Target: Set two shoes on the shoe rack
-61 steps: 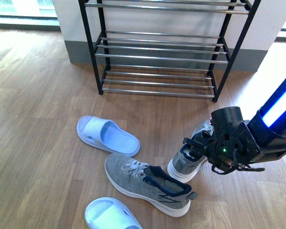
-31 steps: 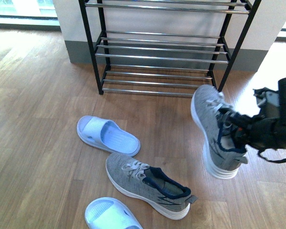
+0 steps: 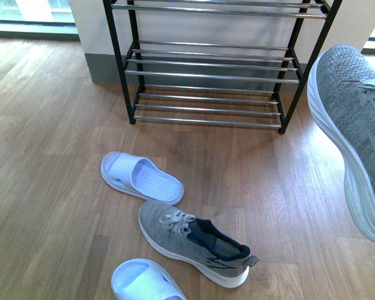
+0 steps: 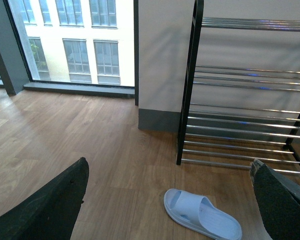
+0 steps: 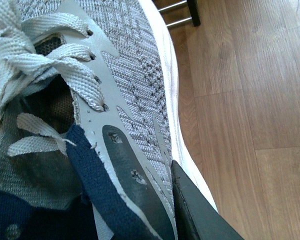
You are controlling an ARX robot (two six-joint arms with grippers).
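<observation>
Since half a second ago the lifted sneaker (image 3: 353,137) has risen and come much nearer the front camera; the arm and gripper that showed beside it then are now out of that view. The other shoes and the shoe rack (image 3: 206,75) lie as they did.

Only the toe and forefoot of this sneaker show in the front view, cut off by the right edge. In the right wrist view it (image 5: 130,100) fills most of the frame, laces and navy lining close up. The heel is out of frame.

Of the right gripper (image 5: 160,200) only one dark finger (image 5: 195,215) shows, pressed flat against the outer side of the sneaker near its collar. The opposite finger is hidden, but the gripper is all but shut on a thin part of the shoe, and the shoe hangs clear of the floor (image 3: 50,156) in this gripper's hold. The rack's foot shows just past the sneaker's toe.

The left gripper (image 4: 168,167) is spread wide with nothing between its fingers (image 4: 50,205). Beyond it and below lies a slide (image 4: 202,215), nearer its right finger, with the rack (image 4: 240,115) further ahead.

On the floor the second sneaker (image 3: 197,242) lies close to that slide (image 3: 142,177). The other slide (image 3: 144,282) is cut off by the lower edge.
</observation>
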